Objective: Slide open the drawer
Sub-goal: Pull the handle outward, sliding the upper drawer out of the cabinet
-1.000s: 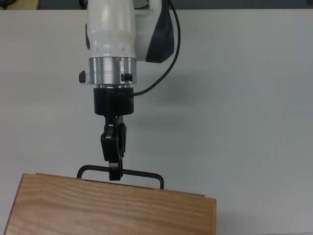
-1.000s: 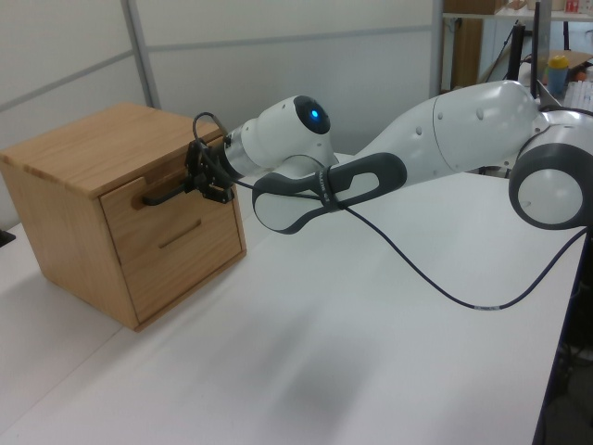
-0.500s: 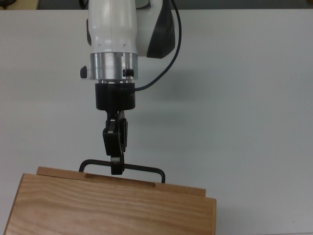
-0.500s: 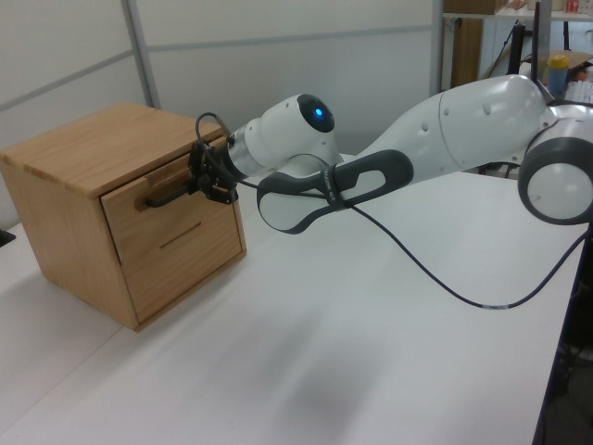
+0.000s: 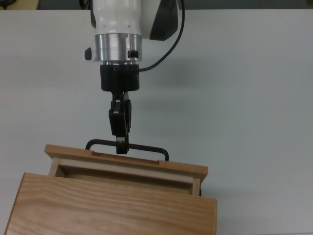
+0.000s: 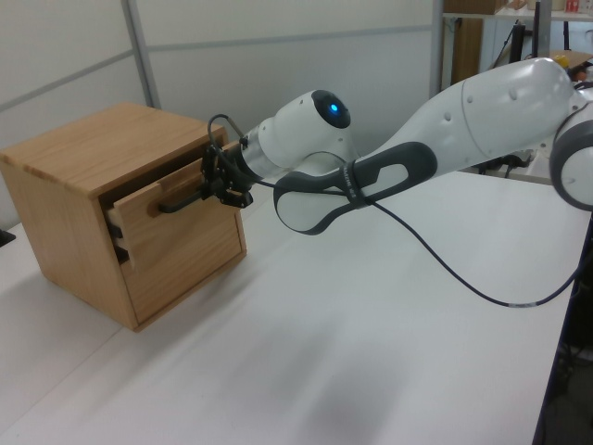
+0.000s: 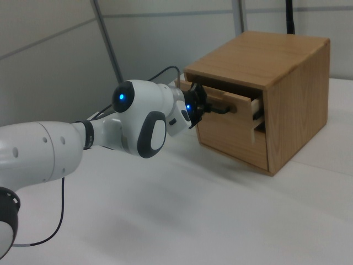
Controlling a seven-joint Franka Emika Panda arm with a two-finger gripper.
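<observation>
We saw the gripper point(image 5: 122, 147) clamped on the handle point(image 5: 146, 148) of the drawer point(image 5: 124, 169) just beyond it, the drawer's interior partly visible.

No text, label, brand, number or sign can be read in any of the three views. The arm's white shell, the wooden cabinet and the white worktop show no legible markings. The small items in the upper right of the left view are too far off to show any lettering.
</observation>
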